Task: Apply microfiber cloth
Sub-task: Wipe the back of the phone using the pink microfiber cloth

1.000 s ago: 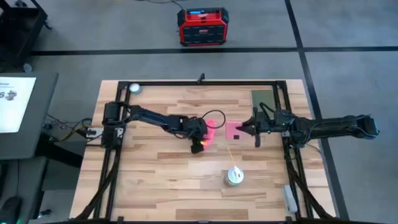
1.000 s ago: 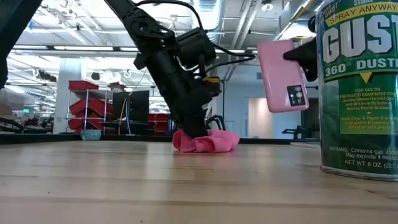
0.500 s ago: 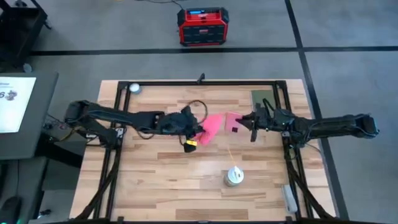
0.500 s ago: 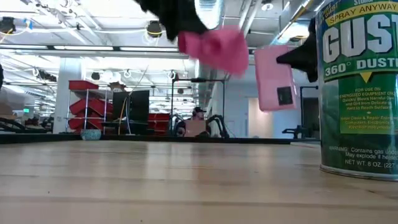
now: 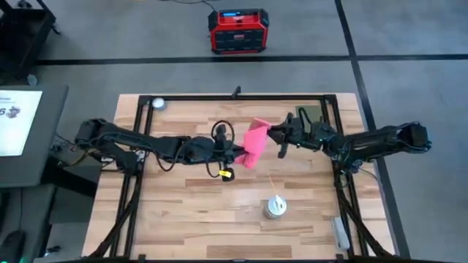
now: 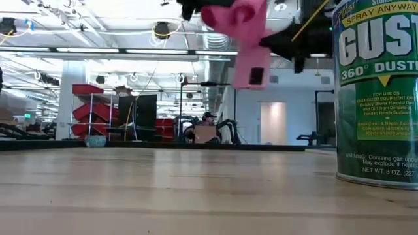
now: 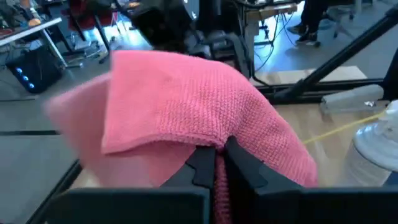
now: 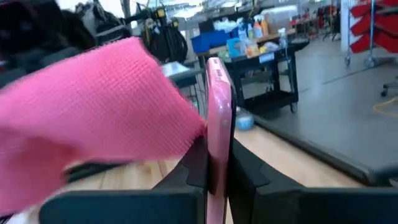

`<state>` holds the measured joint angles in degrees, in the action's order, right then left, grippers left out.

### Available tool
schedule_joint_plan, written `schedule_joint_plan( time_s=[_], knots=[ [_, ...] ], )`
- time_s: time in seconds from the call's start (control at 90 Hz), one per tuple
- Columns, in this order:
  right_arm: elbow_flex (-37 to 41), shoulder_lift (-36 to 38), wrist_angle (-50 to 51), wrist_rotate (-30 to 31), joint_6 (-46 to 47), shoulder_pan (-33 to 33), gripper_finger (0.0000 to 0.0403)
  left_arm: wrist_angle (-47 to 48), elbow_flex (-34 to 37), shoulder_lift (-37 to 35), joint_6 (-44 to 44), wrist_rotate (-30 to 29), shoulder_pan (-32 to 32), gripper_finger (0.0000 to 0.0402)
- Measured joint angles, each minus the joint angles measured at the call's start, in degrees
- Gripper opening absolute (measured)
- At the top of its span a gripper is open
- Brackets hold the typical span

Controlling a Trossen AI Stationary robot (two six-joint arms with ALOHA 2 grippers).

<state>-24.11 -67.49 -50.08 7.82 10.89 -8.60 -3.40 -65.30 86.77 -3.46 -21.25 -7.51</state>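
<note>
The left arm (image 5: 146, 142) reaches in from the table's left side toward the middle, well above the wood. The left gripper (image 5: 235, 153) is pinched tight on the cloth (image 5: 255, 142); the left wrist view shows its two dark fingers (image 7: 205, 163) pressed together with a fold of the cloth (image 7: 186, 106) caught between them and the rest draped forward over them. In the low view the cloth (image 6: 238, 18) hangs bunched high above the table (image 6: 196, 196) (nothing of it touches the wood).

Just right of the cloth is the phone (image 6: 250, 65), a pale-pink slab held up in the air, its top edge under the cloth's lower folds. Whether cloth and phone actually touch cannot be told for sure, though in the right wrist view the cloth (image 8: 99, 112) lies against one face of the phone (image 8: 217, 118), which is seen edge-on. The right gripper (image 5: 281, 136) clamps the phone, its fingers (image 8: 196, 165) closed on either side of it.

The right arm (image 5: 373, 142) stretches in from the table's right edge. Nearer the front of the table, between the two arms, stands a spray can (image 5: 275, 207), upright, seen as a big green can (image 6: 377, 91) at the right of the low view. An olive-green pad (image 5: 307, 115) lies at the far right corner, partly under the right arm.
</note>
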Motion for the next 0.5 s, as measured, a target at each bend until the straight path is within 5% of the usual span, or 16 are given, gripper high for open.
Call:
schedule_joint_plan(
  time_s=[0.5],
  knots=[
    [-5.0,-1.4,-2.0,0.6,-2.7,6.8,0.0012,-1.1,0.1,4.2,-3.4,-11.4,0.5,0.0000]
  ],
)
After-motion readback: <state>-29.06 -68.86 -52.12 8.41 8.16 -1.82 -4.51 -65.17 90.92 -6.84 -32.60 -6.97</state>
